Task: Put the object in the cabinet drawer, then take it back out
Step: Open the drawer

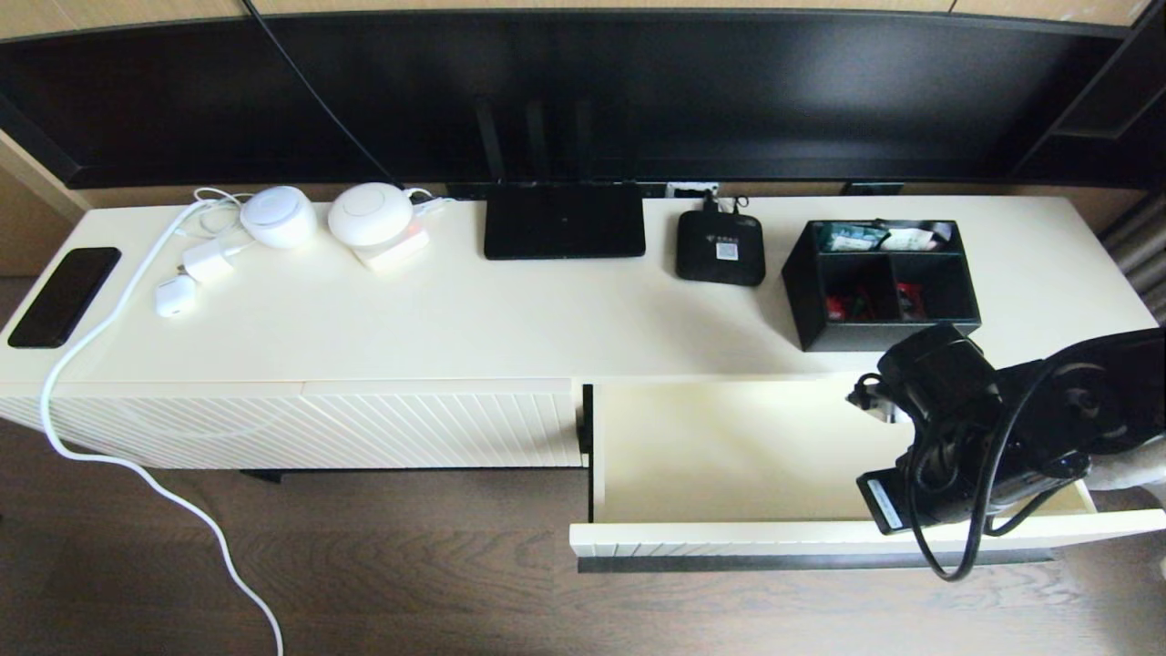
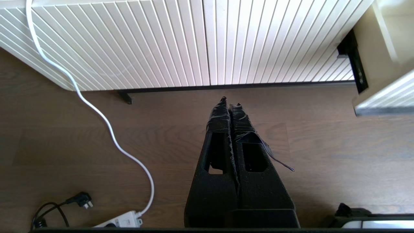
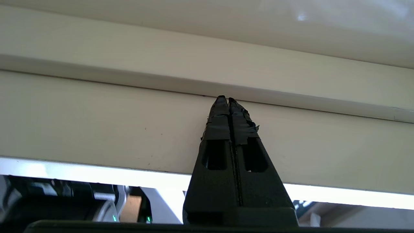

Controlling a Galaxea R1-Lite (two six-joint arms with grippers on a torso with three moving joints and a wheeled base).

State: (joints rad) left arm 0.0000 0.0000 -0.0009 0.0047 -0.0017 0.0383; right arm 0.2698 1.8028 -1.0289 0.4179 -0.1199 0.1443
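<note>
The black organizer box (image 1: 880,284), with three compartments and small colourful packets, stands on the cabinet top at the right, behind the drawer. The cream cabinet drawer (image 1: 729,446) is pulled out, and the part of its interior that shows holds nothing. Its dark handle strip (image 1: 802,561) runs under the front. My right arm (image 1: 966,437) hangs over the drawer's right part. My right gripper (image 3: 225,98) is shut on nothing, its tips close to a cream drawer wall. Low above the wooden floor, my left gripper (image 2: 230,101) is shut on nothing, in front of the ribbed panel.
On the cabinet top are a flat black router (image 1: 564,221), a small black set-top box (image 1: 720,247), two white round devices (image 1: 369,214), chargers and a black phone (image 1: 64,296). A white cable (image 2: 97,113) trails over the floor to a power strip (image 2: 121,220).
</note>
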